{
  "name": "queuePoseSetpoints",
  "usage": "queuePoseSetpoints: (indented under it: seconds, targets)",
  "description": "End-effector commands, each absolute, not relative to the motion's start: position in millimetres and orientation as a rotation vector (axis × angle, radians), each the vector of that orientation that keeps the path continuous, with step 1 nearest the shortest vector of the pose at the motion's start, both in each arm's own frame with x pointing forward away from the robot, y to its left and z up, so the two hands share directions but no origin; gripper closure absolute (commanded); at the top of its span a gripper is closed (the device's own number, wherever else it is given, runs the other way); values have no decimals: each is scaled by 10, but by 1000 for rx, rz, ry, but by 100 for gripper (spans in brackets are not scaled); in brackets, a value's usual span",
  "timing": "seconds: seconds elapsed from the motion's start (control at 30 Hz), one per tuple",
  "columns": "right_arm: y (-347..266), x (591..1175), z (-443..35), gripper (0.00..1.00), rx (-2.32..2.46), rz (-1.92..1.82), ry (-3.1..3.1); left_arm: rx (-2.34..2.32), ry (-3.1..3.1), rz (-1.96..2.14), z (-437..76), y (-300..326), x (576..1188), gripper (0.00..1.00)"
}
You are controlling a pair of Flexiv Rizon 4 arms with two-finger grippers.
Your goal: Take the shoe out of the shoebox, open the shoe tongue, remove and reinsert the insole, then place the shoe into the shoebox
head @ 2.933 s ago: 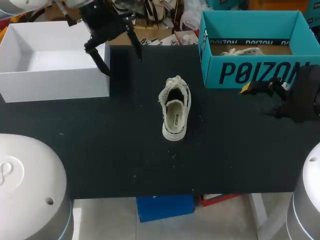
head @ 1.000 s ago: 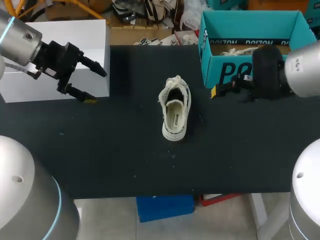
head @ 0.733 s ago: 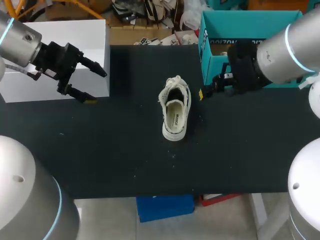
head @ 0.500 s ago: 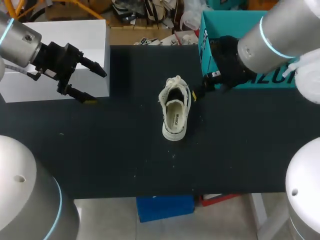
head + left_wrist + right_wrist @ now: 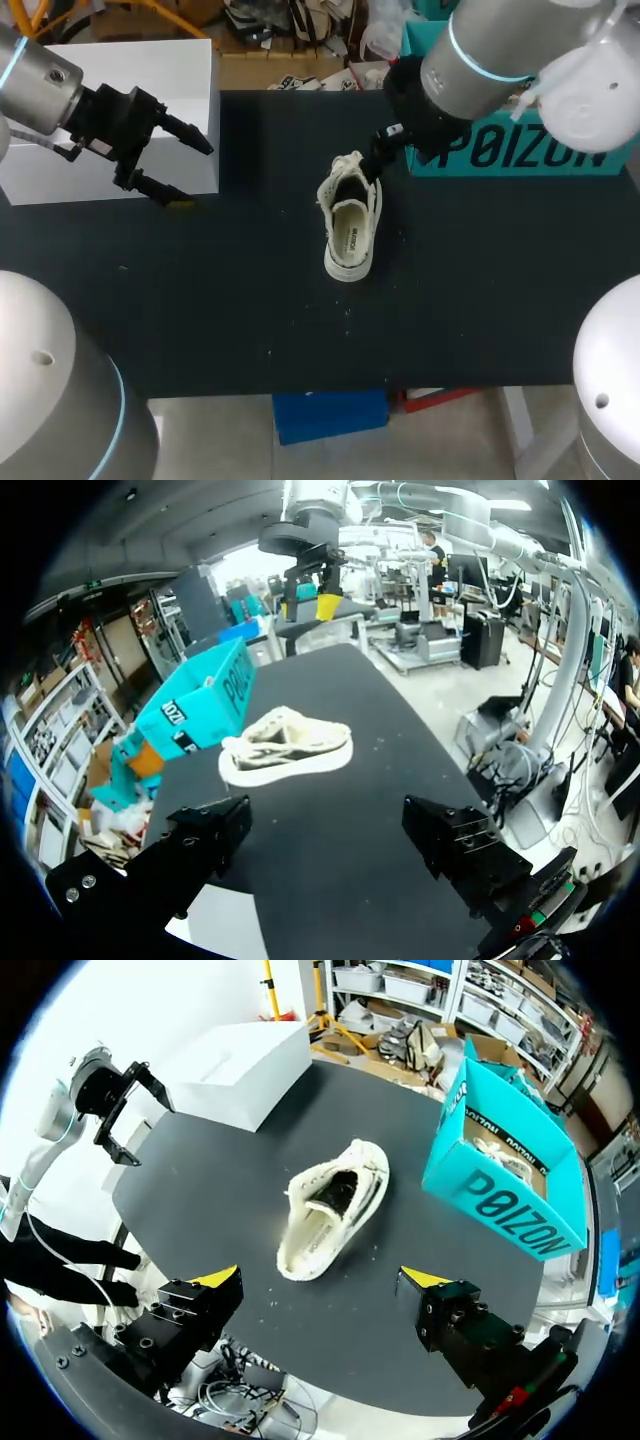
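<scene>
A cream low-top shoe [image 5: 350, 222] lies upright on the black table, heel toward the front edge, its insole showing inside. My right gripper [image 5: 380, 155] hangs high over the shoe's toe end. In the right wrist view it is open [image 5: 320, 1280] with nothing between its fingers, and the shoe [image 5: 330, 1210] lies well below it. My left gripper [image 5: 188, 172] is open at the far left, in front of the white box [image 5: 190, 70]. Its wrist view shows the shoe [image 5: 285, 750] far ahead of the fingers [image 5: 200, 840] and my right gripper [image 5: 310, 605] above it.
A teal shoebox [image 5: 530, 155] stands at the back right, largely hidden by my right arm; in the right wrist view the teal shoebox [image 5: 500, 1190] holds another pale shoe. The white box [image 5: 240, 1060] is at the back left.
My right arm has swung left from in front of the teal box to above the shoe's toe end. Over the last second the left arm has kept still.
</scene>
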State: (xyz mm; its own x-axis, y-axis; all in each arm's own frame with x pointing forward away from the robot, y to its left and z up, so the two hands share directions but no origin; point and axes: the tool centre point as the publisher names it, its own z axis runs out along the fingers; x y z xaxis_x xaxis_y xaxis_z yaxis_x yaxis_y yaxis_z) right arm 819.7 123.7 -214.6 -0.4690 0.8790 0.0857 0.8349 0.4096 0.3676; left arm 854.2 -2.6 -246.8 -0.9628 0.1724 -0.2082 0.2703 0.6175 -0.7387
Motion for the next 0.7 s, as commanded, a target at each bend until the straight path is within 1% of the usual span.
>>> queuePoseSetpoints:
  seconds: [0.03, 0.27, 0.3, 0.33, 0.37, 0.4, 0.43, 0.5, 0.53, 0.67, 0.7]
  targets:
    - [1610, 8463, -2361, 0, 1620, 247, 2519, 373, 2715, -1268, -2474, -29, 8535, 0]
    - [1687, 8546, -2539, 0, 1679, 116, 2459, 373, 2715, -1268, -2474, -29, 8535, 0]
    - [1673, 8556, -2565, 10, 1688, 112, 2450, 373, 2715, -1268, -2474, -29, 8535, 0]
    - [1657, 8563, -2587, 9, 1702, 109, 2437, 373, 2715, -1268, -2474, -29, 8535, 0]
    - [1645, 8574, -2599, 10, 1711, 97, 2427, 373, 2715, -1268, -2474, -29, 8535, 0]
    - [1628, 8586, -2615, 27, 1716, 87, 2421, 373, 2715, -1268, -2474, -29, 8535, 0]
    - [1610, 8599, -2640, 37, 1719, 75, 2420, 373, 2715, -1268, -2474, -29, 8535, 0]
    - [1573, 8620, -2695, 33, 1739, 71, 2408, 373, 2715, -1268, -2474, -29, 8535, 0]
    - [1559, 8637, -2721, 38, 1742, 67, 2406, 373, 2715, -1268, -2474, -29, 8535, 0]
    - [1517, 8715, -2834, 38, 1757, 55, 2403, 373, 2715, -1268, -2474, -29, 8535, 0]
    - [1504, 8737, -2865, 35, 1761, 54, 2402, 373, 2715, -1268, -2474, -29, 8535, 0]
